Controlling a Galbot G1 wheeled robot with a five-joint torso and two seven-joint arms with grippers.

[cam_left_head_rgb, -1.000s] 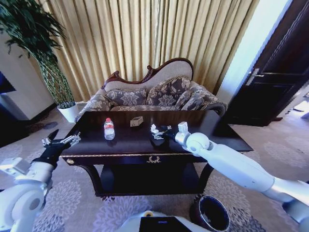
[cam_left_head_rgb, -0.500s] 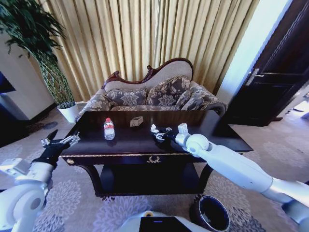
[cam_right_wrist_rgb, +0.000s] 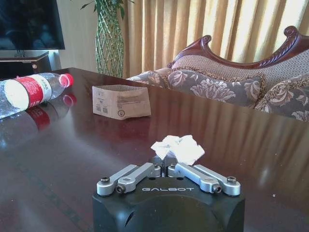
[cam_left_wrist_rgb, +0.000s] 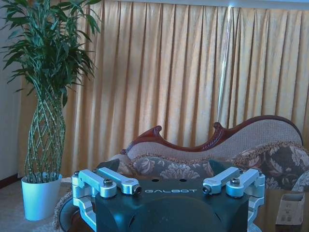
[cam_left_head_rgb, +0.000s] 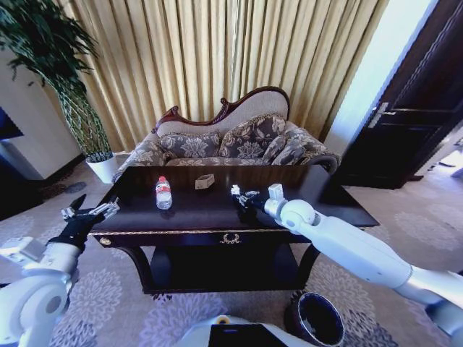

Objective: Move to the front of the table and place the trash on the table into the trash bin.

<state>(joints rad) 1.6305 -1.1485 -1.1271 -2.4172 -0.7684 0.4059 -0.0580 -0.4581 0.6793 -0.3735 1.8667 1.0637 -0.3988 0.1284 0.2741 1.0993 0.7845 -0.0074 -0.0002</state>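
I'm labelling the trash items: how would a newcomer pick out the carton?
On the large dark glossy wooden table before the patterned sofa, find the small brownish carton towards the sofa side. It is boxy and printed, unlike the clear red-capped plastic bottle and the crumpled white scrap.

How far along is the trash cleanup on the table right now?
Done: the robot is at the table. In hand: the right gripper is shut on the scrap. Left: scrap, bottle and carton are all on the table; nothing shows in the bin. The left gripper hangs open beside the table.
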